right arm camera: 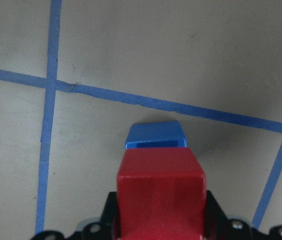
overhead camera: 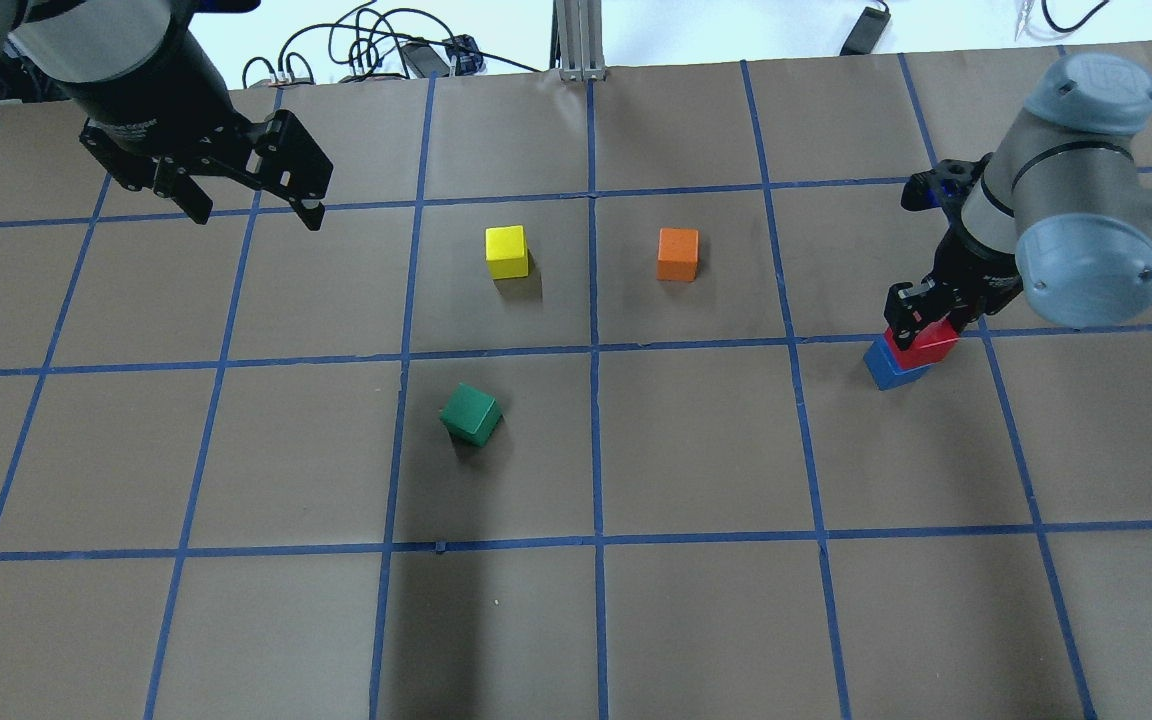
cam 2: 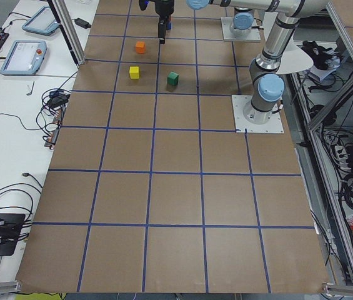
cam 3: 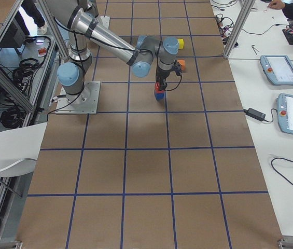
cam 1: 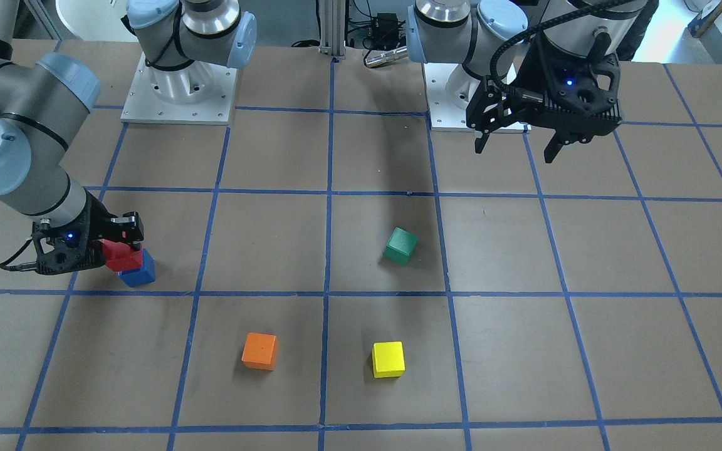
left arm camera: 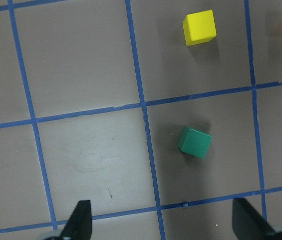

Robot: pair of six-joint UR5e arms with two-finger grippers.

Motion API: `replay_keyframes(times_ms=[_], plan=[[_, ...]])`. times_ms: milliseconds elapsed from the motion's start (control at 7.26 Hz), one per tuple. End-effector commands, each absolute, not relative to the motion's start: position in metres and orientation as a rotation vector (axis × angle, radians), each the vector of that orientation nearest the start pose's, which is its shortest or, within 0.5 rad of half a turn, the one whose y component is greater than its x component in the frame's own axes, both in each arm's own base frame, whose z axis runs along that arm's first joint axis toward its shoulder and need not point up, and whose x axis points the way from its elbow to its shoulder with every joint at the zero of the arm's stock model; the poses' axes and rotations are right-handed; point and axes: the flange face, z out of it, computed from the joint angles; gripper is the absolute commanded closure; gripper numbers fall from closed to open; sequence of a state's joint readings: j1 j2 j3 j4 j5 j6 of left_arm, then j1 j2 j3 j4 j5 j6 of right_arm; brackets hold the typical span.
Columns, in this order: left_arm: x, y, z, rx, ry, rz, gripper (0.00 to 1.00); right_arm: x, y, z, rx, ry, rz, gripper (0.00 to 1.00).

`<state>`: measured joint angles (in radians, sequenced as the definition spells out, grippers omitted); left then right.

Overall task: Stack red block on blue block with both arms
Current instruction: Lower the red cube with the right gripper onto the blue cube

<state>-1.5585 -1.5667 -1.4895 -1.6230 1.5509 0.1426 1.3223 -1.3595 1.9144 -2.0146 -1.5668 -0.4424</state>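
My right gripper (cam 1: 121, 245) is shut on the red block (cam 1: 120, 254) and holds it right on top of the blue block (cam 1: 138, 274), which stands on the table. The red block sits a little off-centre over the blue one; I cannot tell if they touch. In the overhead view the right gripper (overhead camera: 921, 316), the red block (overhead camera: 929, 342) and the blue block (overhead camera: 891, 366) are at the right. The right wrist view shows the red block (right arm camera: 160, 190) covering most of the blue block (right arm camera: 155, 136). My left gripper (cam 1: 517, 143) (overhead camera: 251, 205) is open and empty, high above the table.
A green block (overhead camera: 471, 414) lies turned near the table's middle. A yellow block (overhead camera: 506, 251) and an orange block (overhead camera: 677, 254) stand farther out. The left wrist view shows the green block (left arm camera: 194, 142) and the yellow block (left arm camera: 199, 27) below the open fingers.
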Motion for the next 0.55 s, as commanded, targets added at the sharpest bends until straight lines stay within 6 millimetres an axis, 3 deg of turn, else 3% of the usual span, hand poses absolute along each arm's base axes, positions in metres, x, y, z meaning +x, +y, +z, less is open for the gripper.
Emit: replay_keyframes(times_ms=[0, 413], plan=[[-0.1292, -0.4934, 0.525, 0.206, 3.152, -0.056, 0.0, 0.0038, -0.5282, 0.2606, -0.301, 3.083, 0.159, 0.86], [-0.1292, -0.4941, 0.525, 0.206, 3.152, -0.056, 0.0, 0.0037, -0.5286, 0.2583, -0.298, 3.081, 0.166, 0.78]])
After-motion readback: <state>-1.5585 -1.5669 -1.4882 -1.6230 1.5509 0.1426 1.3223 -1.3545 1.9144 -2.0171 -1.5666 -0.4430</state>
